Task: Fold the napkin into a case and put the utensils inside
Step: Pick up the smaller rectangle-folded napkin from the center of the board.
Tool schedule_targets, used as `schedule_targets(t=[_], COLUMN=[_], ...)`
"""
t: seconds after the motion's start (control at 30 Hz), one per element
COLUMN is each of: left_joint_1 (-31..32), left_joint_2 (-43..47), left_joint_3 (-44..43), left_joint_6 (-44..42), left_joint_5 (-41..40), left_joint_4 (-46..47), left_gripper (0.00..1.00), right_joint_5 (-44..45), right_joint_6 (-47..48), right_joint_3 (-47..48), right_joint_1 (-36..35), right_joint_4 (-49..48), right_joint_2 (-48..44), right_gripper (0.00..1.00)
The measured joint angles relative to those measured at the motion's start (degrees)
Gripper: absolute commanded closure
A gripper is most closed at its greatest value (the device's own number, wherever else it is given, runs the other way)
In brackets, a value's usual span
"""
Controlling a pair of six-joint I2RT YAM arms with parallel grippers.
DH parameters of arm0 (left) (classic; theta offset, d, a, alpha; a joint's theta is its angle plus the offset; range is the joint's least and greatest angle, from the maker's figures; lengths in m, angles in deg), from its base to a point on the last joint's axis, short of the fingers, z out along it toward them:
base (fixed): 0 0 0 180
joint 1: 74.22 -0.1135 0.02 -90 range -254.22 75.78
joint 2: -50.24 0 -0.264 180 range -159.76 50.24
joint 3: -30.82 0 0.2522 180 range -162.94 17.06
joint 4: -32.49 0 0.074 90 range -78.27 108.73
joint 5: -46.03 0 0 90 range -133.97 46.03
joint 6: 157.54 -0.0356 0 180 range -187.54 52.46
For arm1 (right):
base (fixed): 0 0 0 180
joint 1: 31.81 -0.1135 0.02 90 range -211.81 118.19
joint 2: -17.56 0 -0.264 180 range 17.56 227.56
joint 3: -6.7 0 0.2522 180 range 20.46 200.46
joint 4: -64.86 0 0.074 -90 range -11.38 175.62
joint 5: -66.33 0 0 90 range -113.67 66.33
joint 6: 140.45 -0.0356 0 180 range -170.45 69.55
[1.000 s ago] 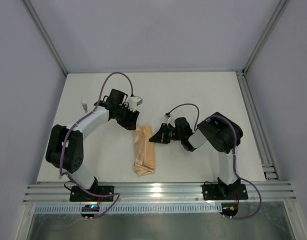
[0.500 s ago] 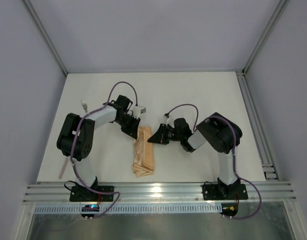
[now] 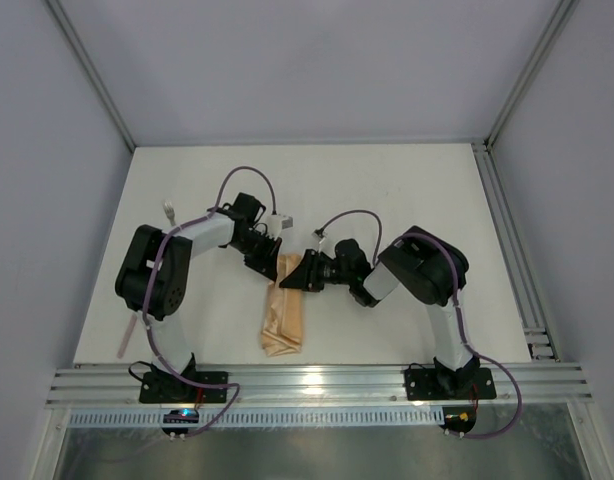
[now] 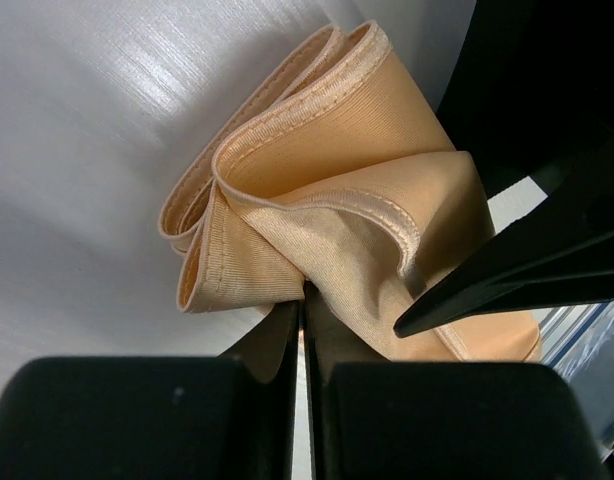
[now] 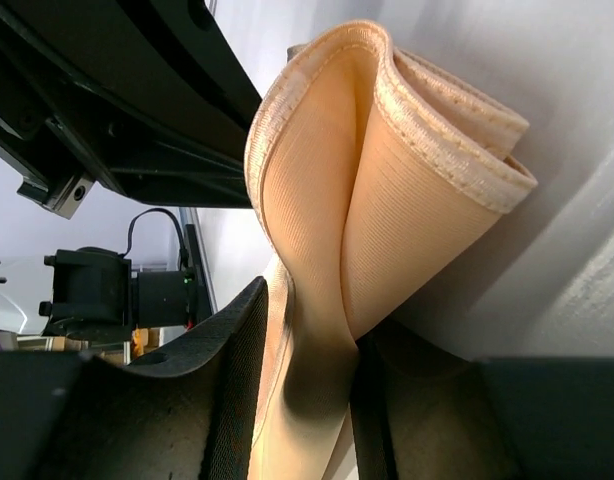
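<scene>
Napkin [image 3: 284,312] lies as a long, narrow folded strip near the middle of the desk [image 3: 387,180], slightly toward 7 o'clock. Its length runs from 12 to 6 o'clock, and its 12 o'clock end is bunched and lifted between the 2 arms.

Left fingers [image 3: 270,262] reach that end from 10 o'clock. In the left wrist view the left fingers [image 4: 303,290] are pressed together with only a thin slit between them, pinching a fold of the peach cloth [image 4: 327,180] at their tips. Above them the hemmed layers fan open in loops.

Right fingers [image 3: 293,282] come in from 3 o'clock and meet the same end. In the right wrist view the right fingers [image 5: 312,320] stand spread, with a hanging fold of the napkin [image 5: 387,180] between them. Whether they press on it cannot be told. A dark tip of the right fingers also crosses the left wrist view at 3 o'clock, touching the cloth.

1 pink utensil [image 3: 126,337] lies at the desk's 8 o'clock edge, well apart from the napkin and partly hidden by the left arm.
</scene>
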Motion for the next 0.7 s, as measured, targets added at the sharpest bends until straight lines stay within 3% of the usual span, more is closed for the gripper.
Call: schedule_targets(t=[0.13, 0.17, 0.3, 0.37, 0.5, 0.67, 0.7], left_joint_1=[0.00, 0.00, 0.00, 0.00, 0.00, -0.48, -1.01], left_joint_2=[0.00, 0.00, 0.00, 0.00, 0.52, 5.14, 7.50], left_joint_3=[0.09, 0.13, 0.17, 0.17, 0.15, 0.20, 0.31], left_joint_6=[0.04, 0.04, 0.02, 0.00, -0.57, -2.58, -3.04], left_joint_5=[0.44, 0.48, 0.63, 0.61, 0.26, -4.04, -5.25], left_joint_4=[0.20, 0.24, 0.35, 0.35, 0.02, -1.53, -1.77], left_gripper=[0.99, 0.99, 0.97, 0.94, 0.62, 0.45, 0.26], right_joint_5=[0.09, 0.24, 0.66, 0.76, 1.53, 2.60, 2.82], right_joint_6=[-0.72, -0.90, -1.84, -2.10, -2.05, 0.22, 1.20], right_joint_3=[1.07, 1.22, 1.36, 1.36, 1.20, 0.17, -0.15], right_joint_1=[-0.35, -0.42, -0.42, -0.39, -0.48, -0.61, -0.63], right_joint_4=[-0.37, -0.39, -0.70, -0.74, -0.22, 4.90, 7.21], right_joint_2=[0.87, 1.07, 1.57, 1.57, 1.20, -1.53, -2.67], right_gripper=[0.65, 0.74, 0.95, 0.97, 0.97, 0.97, 0.97])
